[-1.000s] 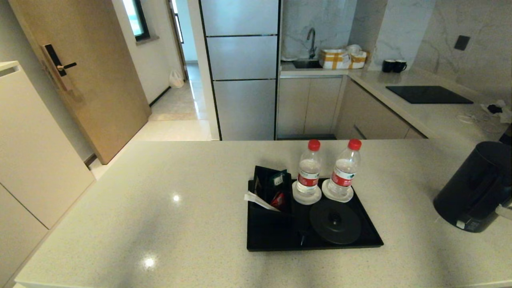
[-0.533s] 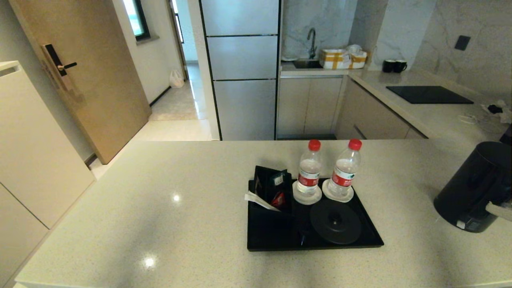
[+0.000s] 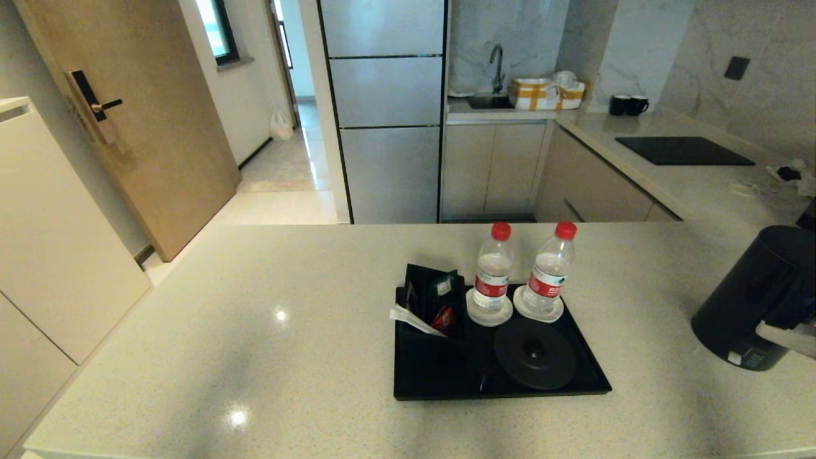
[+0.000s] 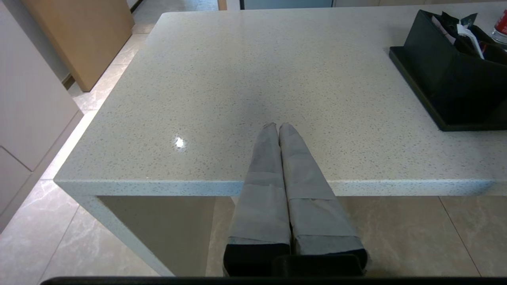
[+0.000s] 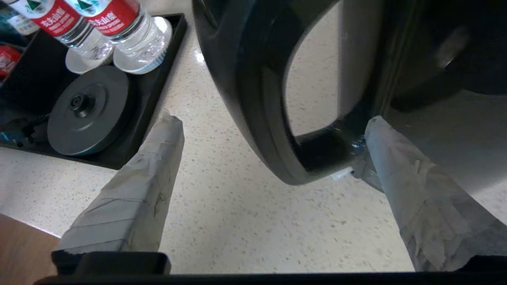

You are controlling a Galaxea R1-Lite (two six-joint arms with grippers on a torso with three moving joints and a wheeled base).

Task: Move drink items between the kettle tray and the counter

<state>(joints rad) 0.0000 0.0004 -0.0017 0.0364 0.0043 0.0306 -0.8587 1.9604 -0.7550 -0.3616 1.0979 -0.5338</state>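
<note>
Near the right edge of the counter (image 3: pixel 255 357) stands the kettle (image 3: pixel 755 296), well apart from the kettle tray (image 3: pixel 421 382). The right gripper (image 5: pixel 273 134) has its fingers spread wide around the kettle's handle (image 5: pixel 261 99), one finger almost touching its lower end. To grasp well, I judge it should move further in, so the handle sits deep between the fingers, then close. The left gripper (image 4: pixel 277 128), fingers pressed together, is parked at the counter's near edge. Both water bottles (image 3: pixel 492 271) stand on white coasters (image 3: pixel 489 315) behind the round kettle base (image 3: pixel 534 354). Beyond are a fridge (image 3: pixel 382 108) and a wooden door (image 3: pixel 140 127).
</note>
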